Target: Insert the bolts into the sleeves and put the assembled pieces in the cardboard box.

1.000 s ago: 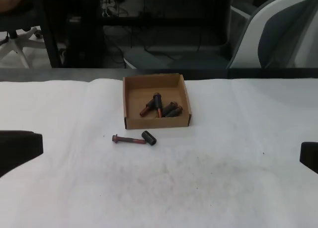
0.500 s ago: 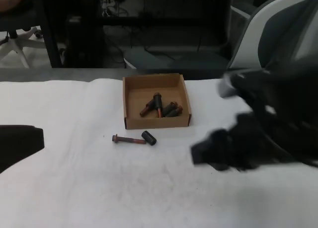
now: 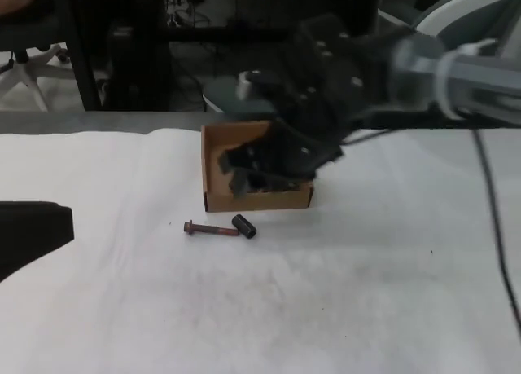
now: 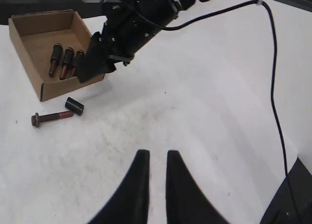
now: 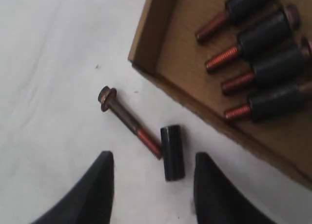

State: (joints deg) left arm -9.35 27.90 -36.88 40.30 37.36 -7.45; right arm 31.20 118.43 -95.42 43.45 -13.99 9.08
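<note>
- Bolt (image 5: 129,121) lay flat on the white cloth (image 3: 366,309), just in front of the box. Its thread tip was just beside the sleeve (image 5: 172,152).
- Sleeve lay on its side too, nothing inside it yet.
- Cardboard box (image 5: 151,24) had 4 done pieces (image 5: 268,33) in it, side by side.
- So prob. this was the last pair, and the step was the pick-up: bolt & sleeve not yet joined.
- Right claw (image 5: 152,165) hung above the pair, by the box's front wall. Fingers were wide apart w/ nothing in them, the sleeve about in line w/ the gap.
- Left claw (image 4: 156,158) sat well away over bare cloth. Fingers were a thin gap apart, holding nothing.
- Next move, I think: right claw goes down and shuts on the box's wall, then lifts and tilts the box.
</note>
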